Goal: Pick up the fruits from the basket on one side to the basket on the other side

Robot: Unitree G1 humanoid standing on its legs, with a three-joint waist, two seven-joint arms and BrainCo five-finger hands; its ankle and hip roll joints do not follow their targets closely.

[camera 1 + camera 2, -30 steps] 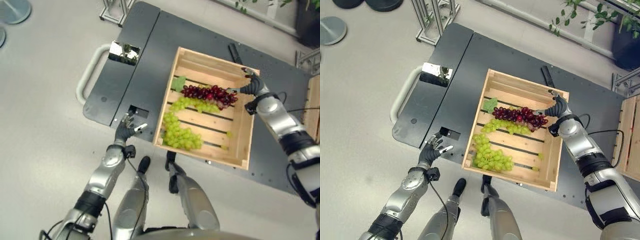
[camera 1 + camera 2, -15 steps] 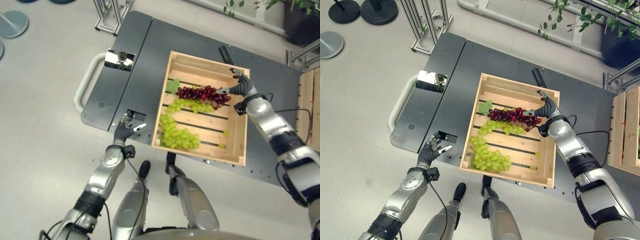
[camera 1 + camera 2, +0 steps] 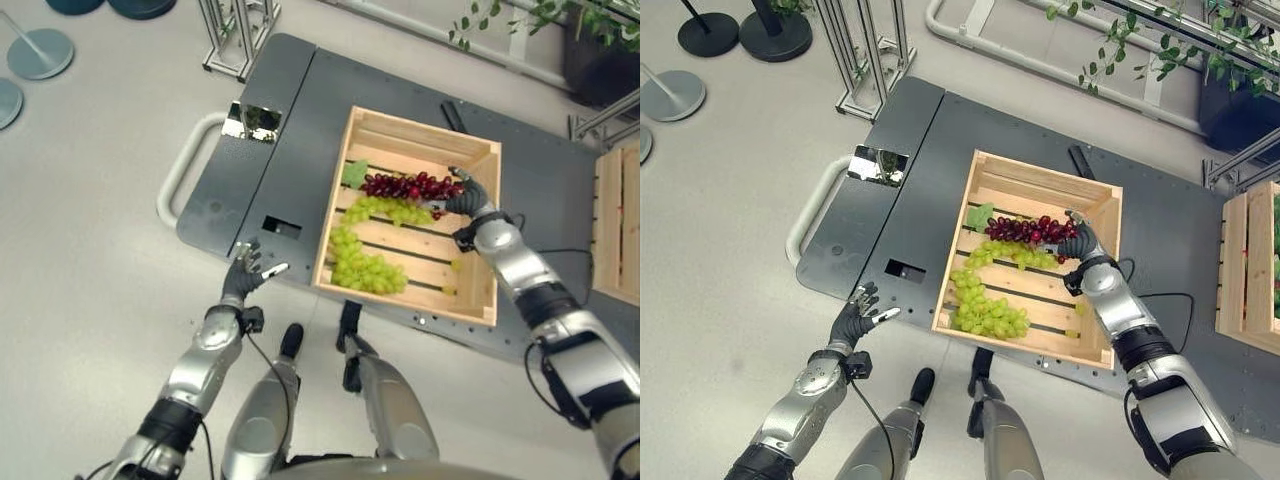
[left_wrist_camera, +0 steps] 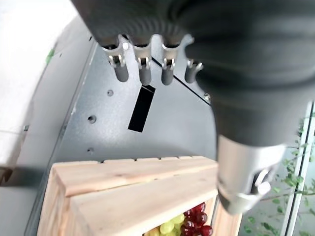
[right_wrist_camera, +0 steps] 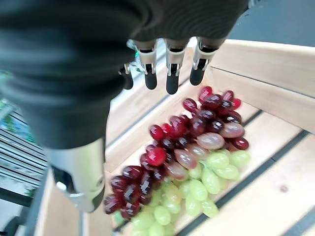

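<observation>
A dark grey metal platform with a white tubular handle at 9 o'clock is set on the pale grey floor. An open slatted wooden crate is carried on it at centre; a small mirror-like plate lies toward 10 o'clock.

Dark red grapes and light green grapes in a pale wooden crate with dark gaps between slats. Dark grey cart with a white handle. Light grey floor.
</observation>
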